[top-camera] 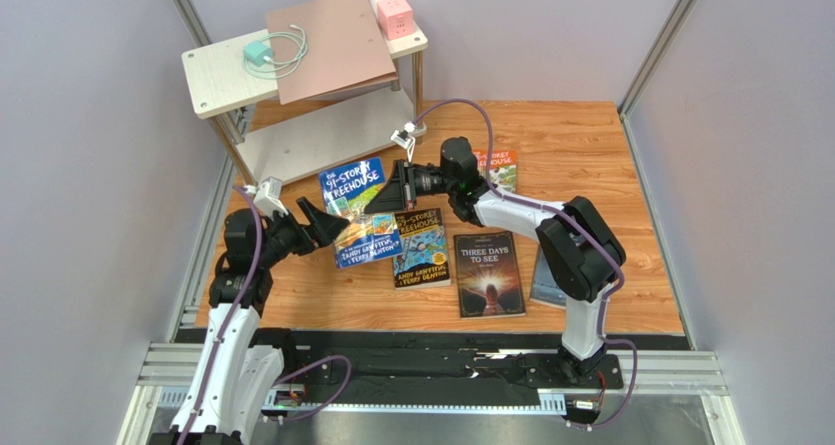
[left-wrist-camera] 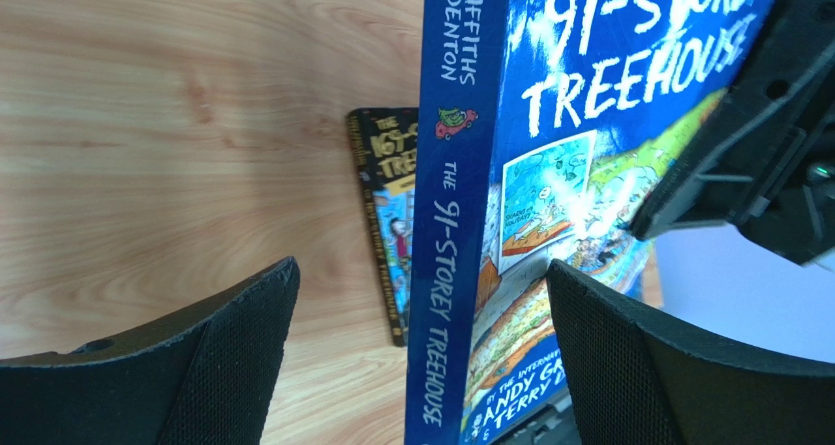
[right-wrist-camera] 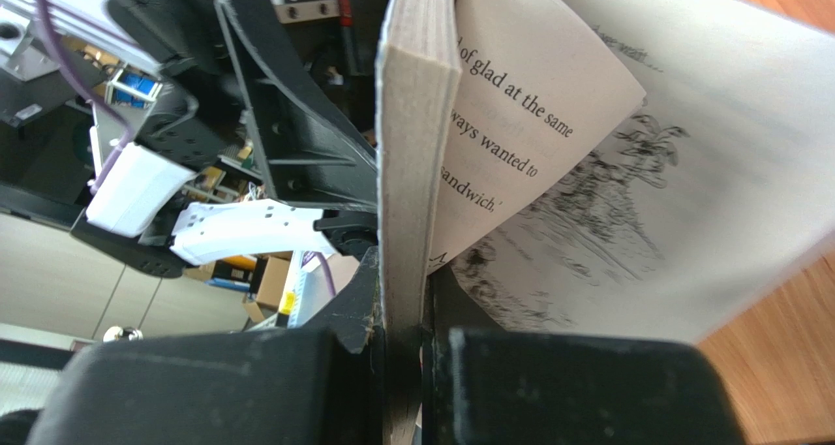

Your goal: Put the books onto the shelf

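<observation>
We clamp the blue book [top-camera: 351, 181] in the right gripper [top-camera: 387, 191], maybe just by some pages. The left gripper [top-camera: 328, 228] is spread wide. Next, carry the book to the shelf [top-camera: 218, 81].

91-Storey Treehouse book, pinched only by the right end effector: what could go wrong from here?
1. The right end effector seems to grip the 91-Storey Treehouse book by only part of its pages. The rest fan open, so it may slip or tear.
2. The shelf has a board on its top tier, leaving little room there.
</observation>
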